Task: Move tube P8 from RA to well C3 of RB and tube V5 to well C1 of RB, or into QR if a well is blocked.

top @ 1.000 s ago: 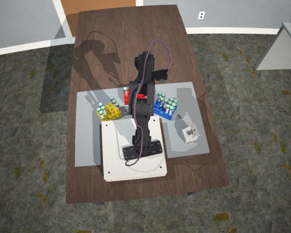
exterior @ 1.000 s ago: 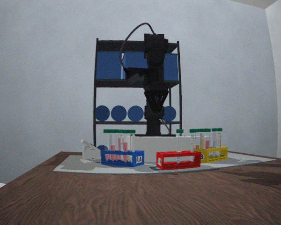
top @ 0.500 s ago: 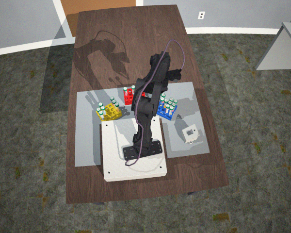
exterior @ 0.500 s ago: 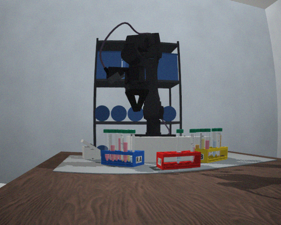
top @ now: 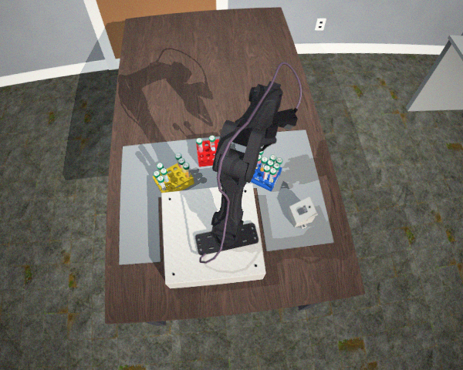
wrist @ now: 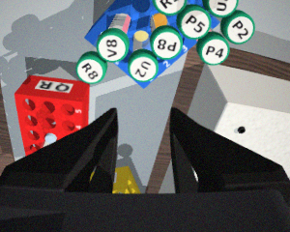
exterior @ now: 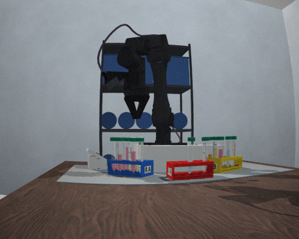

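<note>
My gripper [exterior: 136,118] [wrist: 143,117] is partly open and empty, high above the mat; the arm hides it in the top view. The blue rack RA [top: 268,186] [exterior: 129,162] [wrist: 97,35] holds several green-capped tubes. Tube P8 [wrist: 166,43] stands there, between U2, V8 and P5. No cap marked V5 is readable now. The red rack QR [top: 205,163] [exterior: 191,177] [wrist: 82,91] holds two visible tubes, a left one [top: 199,140] and a right one [top: 211,138], labels unreadable. The yellow rack RB [top: 180,186] [exterior: 234,158] holds several tubes at both ends; its wells' depths cannot be judged.
In RA, caps P4 [wrist: 213,50], P2 [wrist: 239,29] and R8 [wrist: 91,68] stand near P8's group. The white DONE box [top: 303,215] [exterior: 95,162] is right of the arm's base. The white base block [top: 211,274] lies close to RA and RB.
</note>
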`<state>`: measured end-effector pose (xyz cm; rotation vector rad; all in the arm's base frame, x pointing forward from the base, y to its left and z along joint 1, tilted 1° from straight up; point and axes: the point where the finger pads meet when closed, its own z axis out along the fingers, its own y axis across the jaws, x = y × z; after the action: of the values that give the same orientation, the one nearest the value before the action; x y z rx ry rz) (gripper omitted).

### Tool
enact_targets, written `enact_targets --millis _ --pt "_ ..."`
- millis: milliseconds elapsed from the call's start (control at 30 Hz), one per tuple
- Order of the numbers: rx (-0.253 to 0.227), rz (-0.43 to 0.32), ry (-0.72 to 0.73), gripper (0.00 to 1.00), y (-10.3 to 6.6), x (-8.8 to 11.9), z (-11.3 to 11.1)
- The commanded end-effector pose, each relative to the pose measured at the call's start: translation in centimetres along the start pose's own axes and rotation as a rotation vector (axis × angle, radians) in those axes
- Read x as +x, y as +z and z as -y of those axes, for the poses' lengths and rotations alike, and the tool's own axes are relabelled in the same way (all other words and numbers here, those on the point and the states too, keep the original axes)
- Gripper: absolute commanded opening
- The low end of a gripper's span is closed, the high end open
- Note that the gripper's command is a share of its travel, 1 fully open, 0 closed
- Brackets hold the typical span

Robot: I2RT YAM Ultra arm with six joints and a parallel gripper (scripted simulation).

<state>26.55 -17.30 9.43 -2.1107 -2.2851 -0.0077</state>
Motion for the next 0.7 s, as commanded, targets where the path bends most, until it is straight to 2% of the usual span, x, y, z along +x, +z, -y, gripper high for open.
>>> enact_targets --millis 0,167,200,367,567,667 --pt "-0.033 0.026 -0.001 0.30 -1.7 0.1 -0.4" --pt "-0.002 0.002 -0.002 0.30 -0.6 1.0 0.4" --pt "-0.022 0.017 -0.002 0.30 -0.5 0.6 -0.1" --pt "-0.027 0.021 0.003 0.30 -0.1 0.4 -0.1" --pt "-0.022 0.017 -0.003 0.30 1.1 0.7 -0.3" --pt "0.007 -0.005 0.002 0.30 2.8 0.6 -0.2"
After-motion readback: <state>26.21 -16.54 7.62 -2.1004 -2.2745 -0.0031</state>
